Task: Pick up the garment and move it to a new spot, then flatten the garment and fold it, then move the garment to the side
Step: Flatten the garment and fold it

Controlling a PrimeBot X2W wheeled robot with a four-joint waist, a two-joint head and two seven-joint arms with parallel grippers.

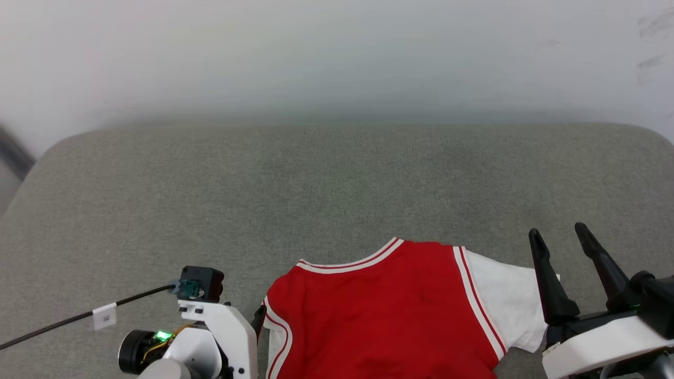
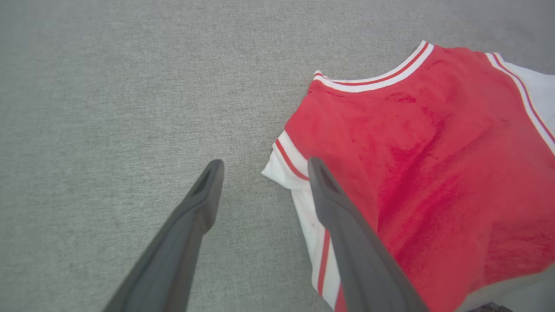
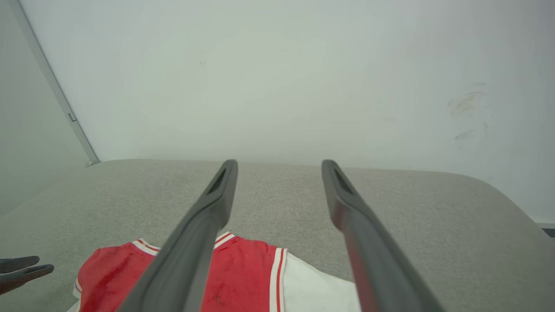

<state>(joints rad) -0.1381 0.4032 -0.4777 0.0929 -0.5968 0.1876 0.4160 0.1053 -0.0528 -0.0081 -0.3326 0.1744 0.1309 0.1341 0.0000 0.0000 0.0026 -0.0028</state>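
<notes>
**Both pincers spread above the sleeves: grab the jersey evenly**

The jersey (image 1: 389,310) lies plain red side up at the near edge of the grey cloth worktop (image 1: 337,184), right of centre. Its collar (image 1: 358,260) points to the far edge and its lower part runs out of the head view.

The left pincer (image 2: 262,167) is spread wide at the tucked white left sleeve (image 2: 303,208). One finger is over the striped trim, the other over bare worktop. Neither touches cloth. The right pincer (image 1: 557,231) is spread too and empty, well above the level of the right sleeve (image 1: 505,300).

Looks like the pick-up stage, w/ nothing gripped yet.

To do it well:
- Take both sides at matching spots, i.e. shoulder seams or sleeve roots, so the jersey hangs square.
- Left side is doubled under, so pinch through all layers or it'll slip.
- Drop the fingers low enough to catch cloth, not just skim it.
- Lift both sides together and keep the cloth taut between them.

Room to move:
- Lots of bare worktop to the left and toward the far edge, so there's a fair choice of new spot.
- The far edge meets a wall (image 1: 337,52), so don't overshoot.
- The worktop's corners are rounded, so keep hems off them.
- The near edge is tight, so carry the jersey away from it.
</notes>
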